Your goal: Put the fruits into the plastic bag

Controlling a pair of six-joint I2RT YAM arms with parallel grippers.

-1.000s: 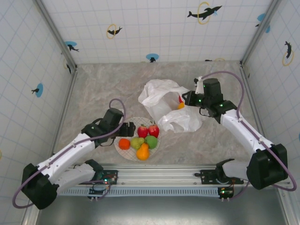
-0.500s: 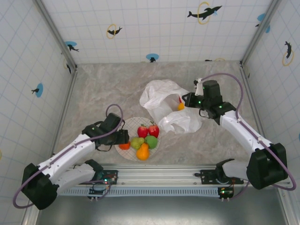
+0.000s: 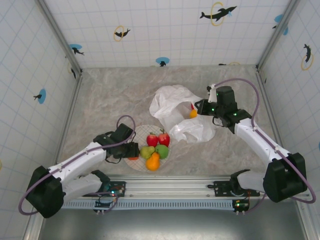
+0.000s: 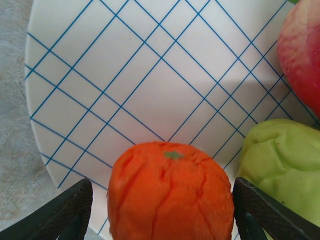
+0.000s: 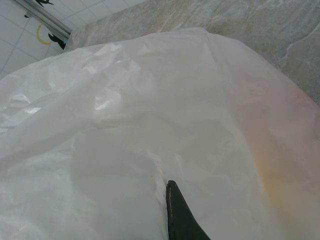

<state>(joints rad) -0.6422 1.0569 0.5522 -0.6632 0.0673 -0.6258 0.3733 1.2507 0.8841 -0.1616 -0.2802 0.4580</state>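
Left gripper (image 4: pixel 161 212): jaws spread astride orange (image 4: pixel 170 190) on plate (image 4: pixel 100 75); uneven closing could squirt it against green pear (image 4: pixel 280 160), never reaching plastic bag (image 3: pixel 172 107)

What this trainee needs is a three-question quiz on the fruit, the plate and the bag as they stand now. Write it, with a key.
1. Short answer: which fruit on the plate sits between the fingers of the left pincer?
2. Fill the blank: the ____ pincer is shut on the edge of the plastic bag.
3. True or false: the fruit from question 1 is the last one on the plate.

Key
1. The orange.
2. Right: the right pincer is at the bag's mouth.
3. False: other fruits lie beside it on the plate.
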